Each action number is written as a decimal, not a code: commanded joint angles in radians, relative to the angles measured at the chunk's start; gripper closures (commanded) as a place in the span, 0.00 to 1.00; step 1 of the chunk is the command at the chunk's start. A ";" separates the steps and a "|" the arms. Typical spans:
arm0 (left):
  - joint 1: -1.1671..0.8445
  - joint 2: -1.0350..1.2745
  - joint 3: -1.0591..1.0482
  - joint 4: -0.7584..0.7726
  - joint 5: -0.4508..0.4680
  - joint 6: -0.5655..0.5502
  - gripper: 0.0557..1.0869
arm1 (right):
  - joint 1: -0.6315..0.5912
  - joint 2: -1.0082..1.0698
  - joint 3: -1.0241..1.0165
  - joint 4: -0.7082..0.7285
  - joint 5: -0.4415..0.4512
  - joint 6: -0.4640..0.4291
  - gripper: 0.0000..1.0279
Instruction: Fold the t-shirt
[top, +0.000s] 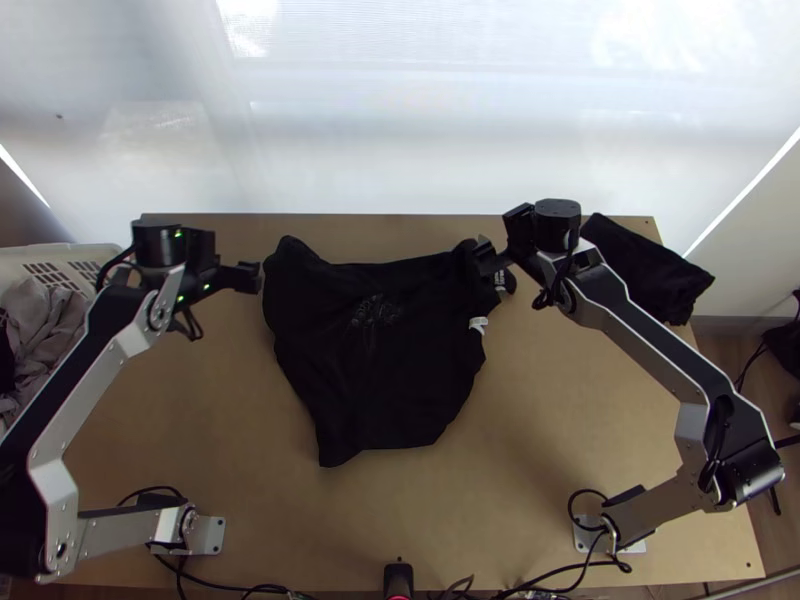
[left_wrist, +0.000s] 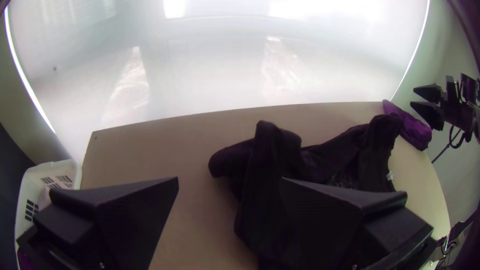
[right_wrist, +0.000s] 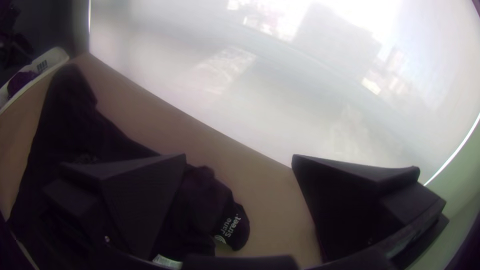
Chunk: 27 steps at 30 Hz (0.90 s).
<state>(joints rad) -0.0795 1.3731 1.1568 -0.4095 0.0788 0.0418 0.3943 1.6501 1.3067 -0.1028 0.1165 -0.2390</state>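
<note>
T-shirt (top: 370, 350) lies rumpled, partly hidden by the right hand (top: 496, 236)

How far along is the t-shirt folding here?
Little looks done: the black t-shirt lies loosely on the table, its outline uneven and one end bunched, with no neat fold to be seen. Nothing is in hand: the left gripper and right gripper are open. Straightening and probably all the folding remain.
</note>
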 joint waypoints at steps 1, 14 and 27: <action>0.078 -0.197 -0.135 -0.068 0.007 0.007 0.05 | -0.035 0.077 0.052 0.015 0.040 -0.042 0.04; 0.084 -0.318 -0.206 -0.180 0.007 0.006 0.05 | 0.238 0.011 0.077 -0.391 -0.270 -0.002 0.04; 0.075 -0.384 -0.315 -0.189 0.009 -0.002 0.05 | 0.681 0.042 0.037 -0.511 -0.360 -0.063 0.05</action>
<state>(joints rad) -0.0025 1.0283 0.9035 -0.5953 0.0856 0.0452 0.8616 1.6550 1.3537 -0.5747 -0.2096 -0.2745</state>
